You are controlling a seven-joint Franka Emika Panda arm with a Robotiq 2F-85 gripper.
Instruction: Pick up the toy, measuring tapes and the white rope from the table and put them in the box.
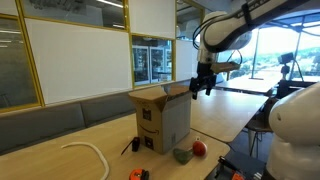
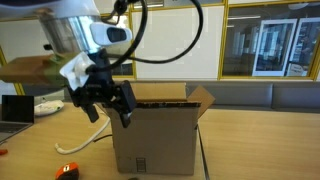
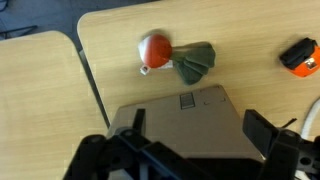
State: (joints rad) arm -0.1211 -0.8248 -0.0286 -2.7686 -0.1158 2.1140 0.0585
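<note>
Bright daylight from the windows [image 1: 275, 50], soft shadows, low-resolution, slightly blurred frames.

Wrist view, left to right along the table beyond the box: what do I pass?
Red round toy → green soft piece touching it → orange measuring tape at the right edge.

Both exterior views at table height around the box [image 1: 165, 120]; wrist view close overhead, downward.

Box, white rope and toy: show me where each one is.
Box [image 1: 172, 120]: exterior view, on its cardboard side wall.
Rope [image 1: 92, 147]: exterior view, on the top of its curve.
Toy [image 3: 155, 48]: wrist view, on its red round part.
</note>
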